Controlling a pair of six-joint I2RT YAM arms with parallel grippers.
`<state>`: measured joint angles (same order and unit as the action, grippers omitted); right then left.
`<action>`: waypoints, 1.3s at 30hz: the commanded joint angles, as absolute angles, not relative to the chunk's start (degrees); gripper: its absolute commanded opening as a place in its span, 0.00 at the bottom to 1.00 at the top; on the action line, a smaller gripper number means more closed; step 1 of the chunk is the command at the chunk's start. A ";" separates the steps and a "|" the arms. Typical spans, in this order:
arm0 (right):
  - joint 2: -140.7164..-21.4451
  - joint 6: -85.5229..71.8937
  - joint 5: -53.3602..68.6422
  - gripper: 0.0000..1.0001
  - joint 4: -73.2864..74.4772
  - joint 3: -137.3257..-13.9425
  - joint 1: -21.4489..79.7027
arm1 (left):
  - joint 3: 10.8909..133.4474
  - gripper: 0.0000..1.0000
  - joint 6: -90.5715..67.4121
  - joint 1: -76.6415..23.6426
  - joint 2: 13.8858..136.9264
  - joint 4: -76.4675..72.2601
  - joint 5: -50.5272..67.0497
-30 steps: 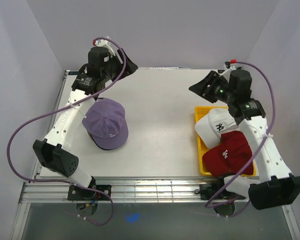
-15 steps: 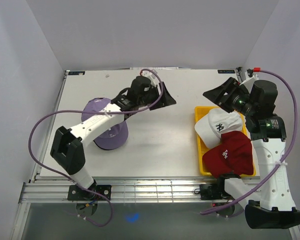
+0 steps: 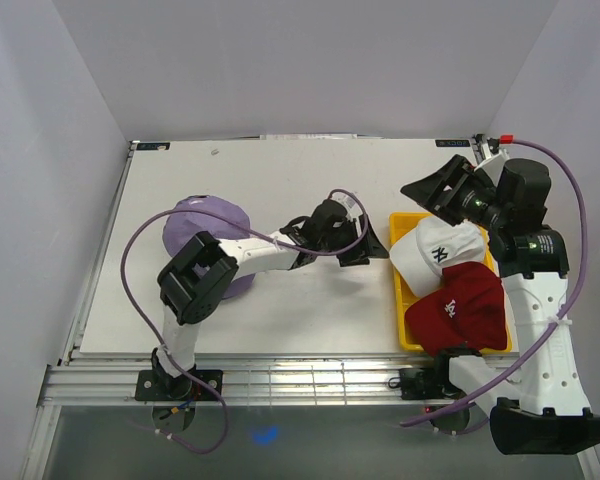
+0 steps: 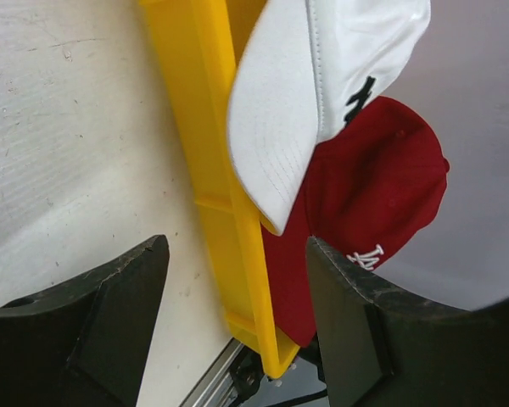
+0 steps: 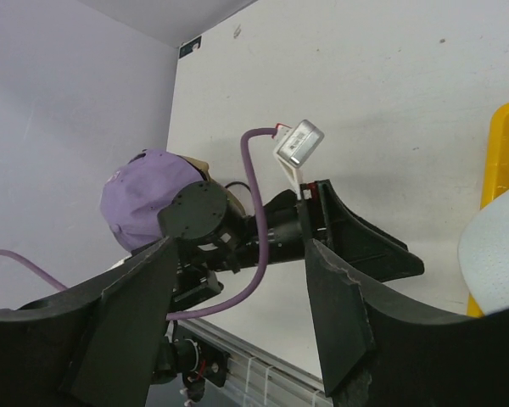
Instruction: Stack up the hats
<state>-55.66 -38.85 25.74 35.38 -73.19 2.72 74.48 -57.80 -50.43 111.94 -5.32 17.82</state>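
Note:
A lavender cap (image 3: 198, 222) sits left of centre on the table, partly behind my left arm; it also shows in the right wrist view (image 5: 140, 193), with a tan sliver (image 5: 202, 166) at its edge. A white cap (image 3: 438, 250) and a dark red cap (image 3: 462, 305) lie in the yellow tray (image 3: 397, 292). My left gripper (image 3: 376, 245) is open and empty, low at the tray's left wall. In its wrist view the white brim (image 4: 271, 144) overlaps the red cap (image 4: 369, 195). My right gripper (image 3: 436, 190) is open and empty above the tray's far end.
The yellow tray's wall (image 4: 208, 161) stands right in front of my left gripper. My left arm (image 5: 263, 229) stretches across the middle of the table. White walls close in the table on three sides. The metal rail (image 3: 310, 380) runs along the near edge.
My left arm has swung from the far left corner across the table to the tray's left wall. My right arm lifted and pulled back to the right, then held.

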 commanded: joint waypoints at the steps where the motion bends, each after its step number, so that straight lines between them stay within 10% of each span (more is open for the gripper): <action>1: -55.90 -38.67 26.98 0.68 32.17 -73.48 2.55 | 76.99 0.76 -61.86 -51.15 113.46 -12.21 19.60; 39: -56.78 -38.76 28.39 0.68 29.36 -70.49 2.64 | 82.44 0.71 -68.55 -52.29 123.31 -20.48 21.09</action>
